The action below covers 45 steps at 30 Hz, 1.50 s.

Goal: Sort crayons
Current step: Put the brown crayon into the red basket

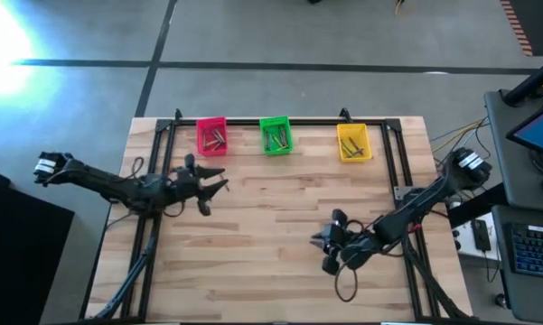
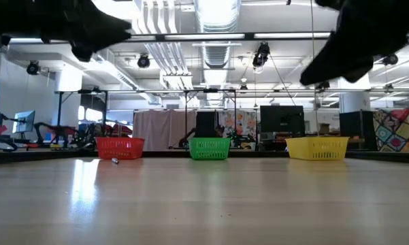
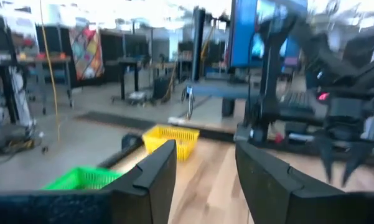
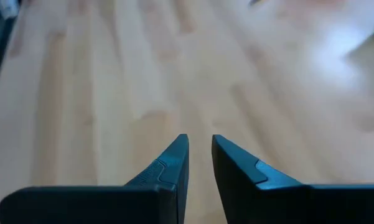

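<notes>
Three bins stand along the far edge: pink (image 1: 211, 135), green (image 1: 275, 135) and yellow (image 1: 353, 143), each with thin crayons inside. In the low view one small crayon (image 2: 114, 160) lies on the table just in front of the pink bin (image 2: 120, 148). My left gripper (image 1: 224, 181) hovers above the table near the pink bin, open and empty; its wrist view (image 3: 205, 180) shows nothing between the fingers. My right gripper (image 1: 321, 244) is over the near right part of the table, its fingers (image 4: 200, 146) a narrow gap apart with nothing between them.
A black frame (image 1: 253, 120) runs along the far edge and down both sides of the wooden table (image 1: 271, 226). The green bin (image 3: 81, 178), the yellow bin (image 3: 171, 140) and my right arm (image 3: 336, 118) show in the left wrist view. Bare wood lies between the grippers.
</notes>
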### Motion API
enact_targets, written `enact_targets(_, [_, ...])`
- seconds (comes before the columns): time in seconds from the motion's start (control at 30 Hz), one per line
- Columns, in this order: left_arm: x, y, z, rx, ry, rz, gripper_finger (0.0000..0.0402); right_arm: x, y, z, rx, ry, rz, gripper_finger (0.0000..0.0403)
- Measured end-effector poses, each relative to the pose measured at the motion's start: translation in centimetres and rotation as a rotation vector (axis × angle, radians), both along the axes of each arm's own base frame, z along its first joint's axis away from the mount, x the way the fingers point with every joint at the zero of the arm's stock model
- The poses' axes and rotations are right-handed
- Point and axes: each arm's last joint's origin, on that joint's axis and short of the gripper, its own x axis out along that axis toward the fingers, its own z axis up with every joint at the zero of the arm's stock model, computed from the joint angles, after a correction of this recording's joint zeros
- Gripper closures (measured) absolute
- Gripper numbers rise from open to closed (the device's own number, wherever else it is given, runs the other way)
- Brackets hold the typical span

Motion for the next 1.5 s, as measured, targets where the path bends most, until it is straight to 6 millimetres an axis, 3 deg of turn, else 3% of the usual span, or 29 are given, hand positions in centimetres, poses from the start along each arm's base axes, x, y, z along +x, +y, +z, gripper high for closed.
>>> enact_targets(0.23, [-2.5, 0.2, 1.9, 0.02, -0.1, -0.017, 0.026, -3.5, -2.3, 4.2, -0.175, -0.069, -0.128, 0.0339])
enact_targets(0.37, [-4.0, 0.5, 2.1, 0.013, -0.101, -0.022, 0.0263, -5.8, -4.2, 6.2, -0.212, -0.094, -0.204, 0.0339])
enact_targets(0.53, [-4.7, 0.6, 1.6, -0.012, -0.114, -0.027, 0.0263, -7.3, -5.5, 8.0, -0.271, -0.216, -0.277, 0.0339])
enact_targets(0.77, [-4.8, 0.6, -2.7, -0.005, -0.207, -0.031, 0.0263, -8.5, -8.0, 7.5, -0.287, -0.382, -0.191, 0.0339])
enact_targets(0.9, [-4.3, 0.7, -2.1, 0.019, -0.128, -0.001, 0.0263, -9.3, -10.2, 6.6, -0.202, -0.594, -0.031, 0.0339])
enact_targets(1.03, [-4.0, 0.8, -1.3, 0.017, -0.14, 0.01, 0.0263, -9.6, -12.1, 4.3, -0.112, -0.746, 0.041, 0.0339])
enact_targets(1.27, [-4.0, 0.7, -1.1, 0.012, -0.155, 0.009, 0.0263, -9.0, -14.0, 1.2, -0.109, -0.653, -0.039, 0.0339])
enact_targets(1.4, [-4.4, 0.8, -0.8, 0.026, -0.183, 0.007, 0.0263, -8.5, -14.1, 2.3, -0.11, -0.667, -0.051, 0.0339])
enact_targets(1.5, [-4.9, 0.9, -0.4, 0.037, -0.213, 0.012, 0.0263, -8.5, -14.0, 4.8, -0.149, -0.607, -0.032, 0.0339])
